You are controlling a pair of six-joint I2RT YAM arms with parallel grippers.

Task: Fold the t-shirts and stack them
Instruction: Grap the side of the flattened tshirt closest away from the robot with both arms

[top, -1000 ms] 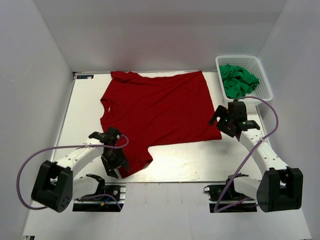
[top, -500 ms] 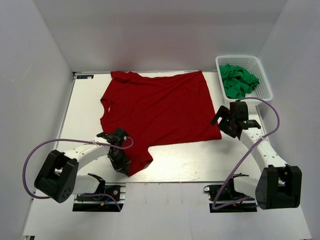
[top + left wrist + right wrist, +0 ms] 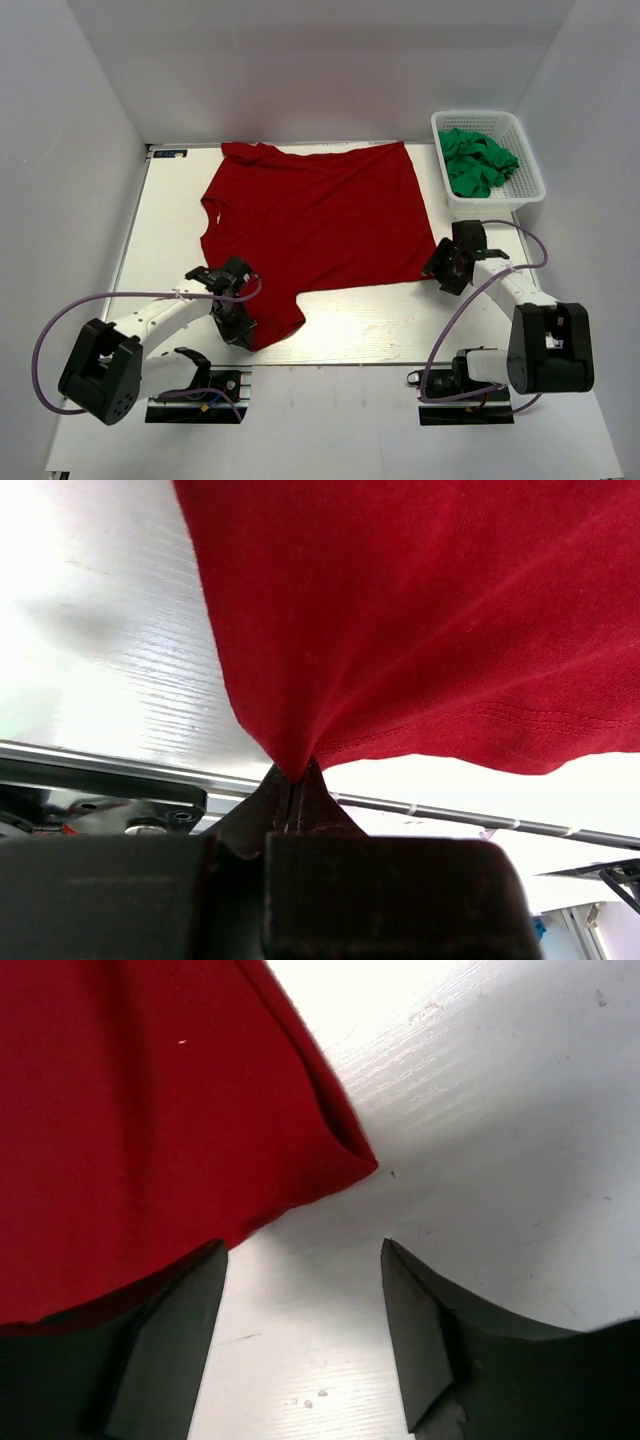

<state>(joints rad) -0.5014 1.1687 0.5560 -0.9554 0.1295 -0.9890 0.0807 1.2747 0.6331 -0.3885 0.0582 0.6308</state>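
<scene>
The deep red t-shirt (image 3: 315, 225) lies spread flat across the middle of the table. My left gripper (image 3: 243, 330) is shut on its near left sleeve; in the left wrist view the red cloth (image 3: 430, 610) bunches into the closed fingertips (image 3: 295, 780). My right gripper (image 3: 440, 268) is low at the shirt's near right corner, open. In the right wrist view that corner (image 3: 345, 1160) lies just ahead of the gap, with bare table between the fingers (image 3: 303, 1260) and the left finger (image 3: 185, 1310) at the cloth's edge. Bright green t-shirts (image 3: 478, 160) are heaped in the basket.
A white lattice basket (image 3: 476, 114) stands at the table's far right corner. The white table (image 3: 370, 330) ends in a metal front rail (image 3: 120, 765) just behind my left gripper. White walls close in the left, right and back.
My left gripper has closed on the red sleeve. My right gripper has dropped toward the shirt's near right corner, and its jaws have narrowed somewhat.
</scene>
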